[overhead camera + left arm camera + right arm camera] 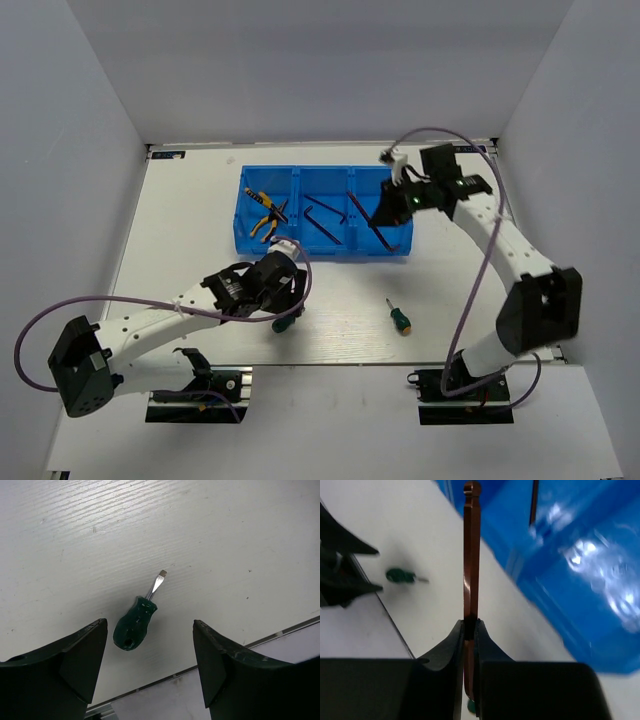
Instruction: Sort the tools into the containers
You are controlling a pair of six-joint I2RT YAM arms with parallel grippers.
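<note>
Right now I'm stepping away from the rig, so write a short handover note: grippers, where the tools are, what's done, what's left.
Left gripper: jaws open over the near screwdriver on the table, not gripping it.
Right gripper: jaws shut on the held hex key, at the right end of the blue bin.
Done: pliers in the left compartment, a second hex key in the middle one, a third hex key in the middle one too.
Left: release the held key, then bin the near screwdriver and the other screwdriver.
</note>
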